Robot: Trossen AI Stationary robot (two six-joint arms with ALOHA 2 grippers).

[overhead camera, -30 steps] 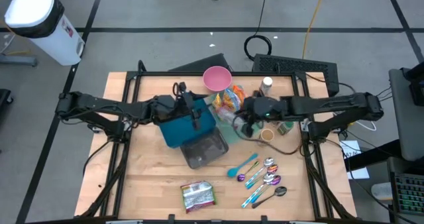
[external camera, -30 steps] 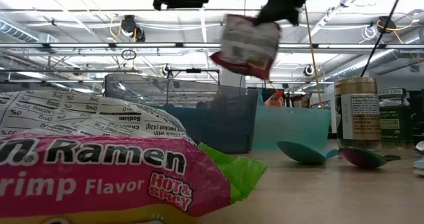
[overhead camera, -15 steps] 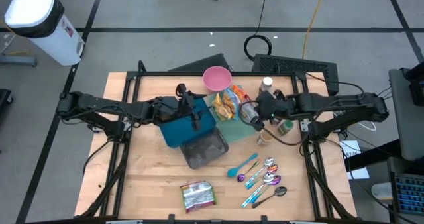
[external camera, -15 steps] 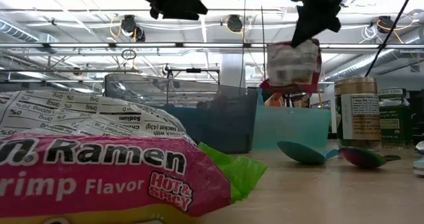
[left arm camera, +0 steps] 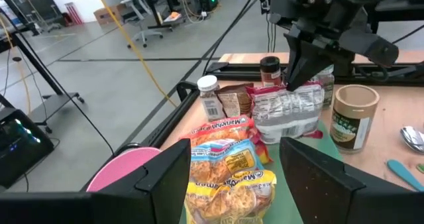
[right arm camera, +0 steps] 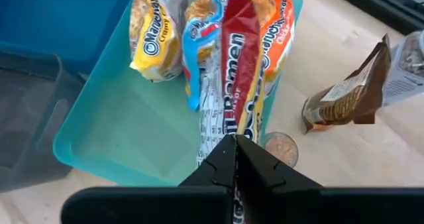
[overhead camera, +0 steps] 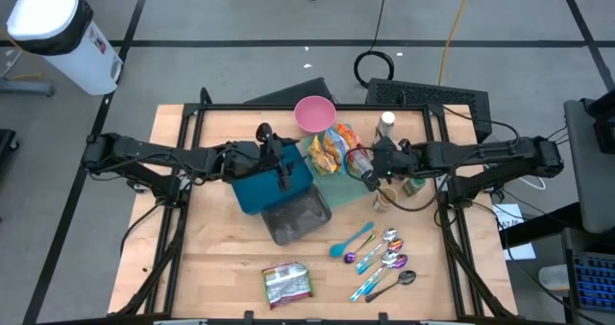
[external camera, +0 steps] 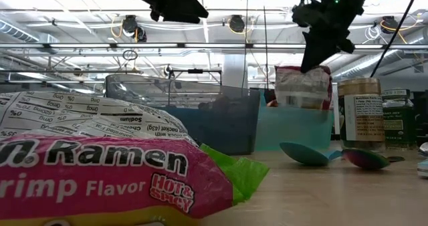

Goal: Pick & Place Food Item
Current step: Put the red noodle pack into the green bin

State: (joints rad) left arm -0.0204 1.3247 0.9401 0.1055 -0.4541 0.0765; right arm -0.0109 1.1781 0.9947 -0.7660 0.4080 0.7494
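The right gripper [right arm camera: 233, 159] is seen clamped on the top edge of a ramen packet [right arm camera: 233, 71], which hangs over the teal tray [right arm camera: 126, 128] beside other noodle packets [right arm camera: 158, 25]. That grip is shown plainly in the right wrist view; in the high view the packet is largely hidden under the arm. In the low view the same packet [external camera: 304, 87] is seen hanging below the gripper, beside a jar [external camera: 361, 112]. The left gripper [left arm camera: 232, 177] is held over the blue bin [overhead camera: 274, 184], jaws apart and empty.
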